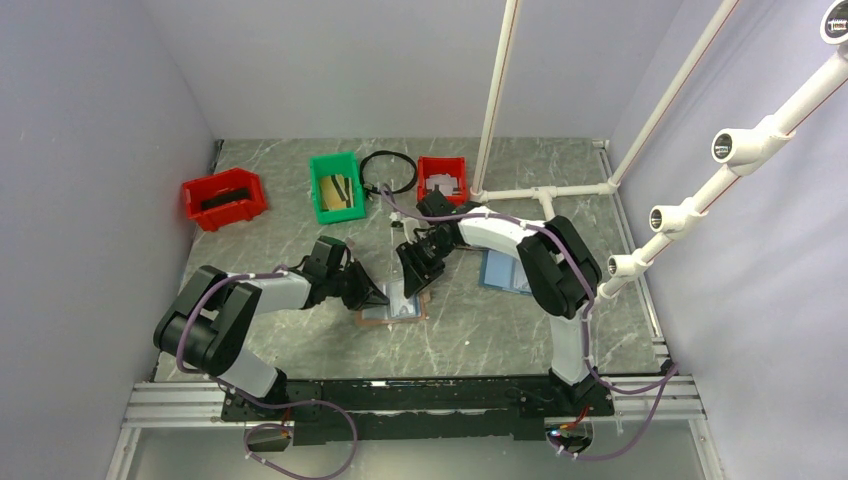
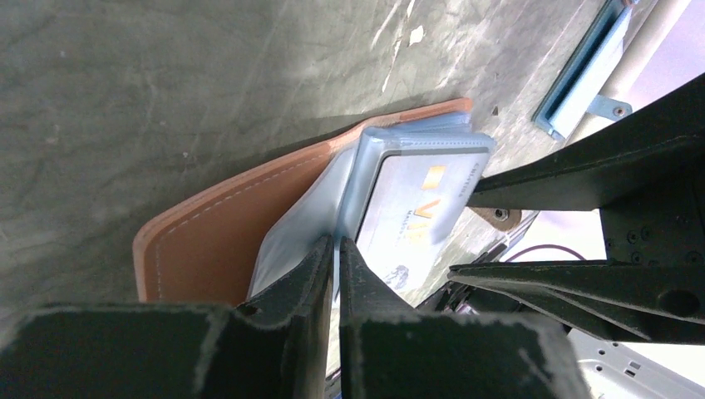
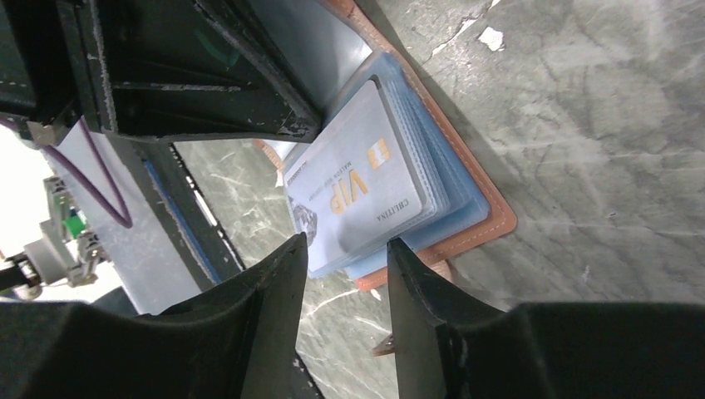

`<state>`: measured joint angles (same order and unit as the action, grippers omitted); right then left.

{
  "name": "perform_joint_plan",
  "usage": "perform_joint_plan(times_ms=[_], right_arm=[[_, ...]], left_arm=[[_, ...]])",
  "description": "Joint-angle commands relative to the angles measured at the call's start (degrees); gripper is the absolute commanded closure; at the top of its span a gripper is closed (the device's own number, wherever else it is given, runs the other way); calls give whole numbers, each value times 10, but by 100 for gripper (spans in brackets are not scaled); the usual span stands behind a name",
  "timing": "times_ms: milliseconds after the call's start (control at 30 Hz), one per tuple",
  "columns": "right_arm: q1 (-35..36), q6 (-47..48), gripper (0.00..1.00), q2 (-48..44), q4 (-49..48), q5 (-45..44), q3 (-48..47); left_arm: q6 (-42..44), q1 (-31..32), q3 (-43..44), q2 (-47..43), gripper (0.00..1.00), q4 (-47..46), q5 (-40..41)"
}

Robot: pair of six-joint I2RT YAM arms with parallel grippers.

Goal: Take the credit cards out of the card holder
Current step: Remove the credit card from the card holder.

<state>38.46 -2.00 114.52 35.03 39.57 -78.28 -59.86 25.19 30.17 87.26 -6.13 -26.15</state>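
Observation:
The card holder (image 1: 395, 312) lies open on the table, its reddish-brown cover (image 2: 208, 249) underneath and its pale blue pocket pages (image 2: 295, 224) on top. A pale credit card (image 3: 357, 187) printed "VIP" sticks partly out of the top page. My left gripper (image 2: 337, 245) is shut on the edge of a blue page beside the card. My right gripper (image 3: 345, 245) hovers at the card's protruding end, its fingers apart with the card's corner, blue pages and brown cover showing between them. The card's edge sits just past its fingertips. In the top view the two grippers (image 1: 375, 297) (image 1: 412, 285) meet over the holder.
At the back stand a red bin (image 1: 224, 197), a green bin (image 1: 337, 186) and a second red bin (image 1: 442, 178), with a black cable ring (image 1: 388, 170) between them. A blue-covered holder (image 1: 503, 270) lies to the right. White pipes (image 1: 545, 190) rise at the back right.

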Motion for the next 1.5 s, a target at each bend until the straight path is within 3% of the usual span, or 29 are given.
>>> perform_joint_plan(times_ms=[0,67,133,267,400,667,1100,1467], right_arm=[[5,-21,60,-22,-36,93,11],[5,-22,62,-19,-34,80,8],[8,-13,64,-17,-17,-10,-2],[2,-10,58,-27,-11,-91,-5],[4,-5,47,-44,-16,-80,6],[12,-18,49,-39,-30,-11,23],[13,-21,52,-19,-17,-80,12],[13,-31,53,3,-22,-12,5]], left_arm=[[-12,0,-1,3,88,-43,-25],[-12,0,0,1,87,-43,-26],[-10,0,1,-3,87,-40,-24],[-13,0,-5,-10,87,-38,-19],[-21,0,-9,-3,87,-52,-24],[-20,0,-4,1,87,-51,-26],[-24,0,-15,-12,87,-53,-22],[-27,0,-17,-11,87,-59,-23]])
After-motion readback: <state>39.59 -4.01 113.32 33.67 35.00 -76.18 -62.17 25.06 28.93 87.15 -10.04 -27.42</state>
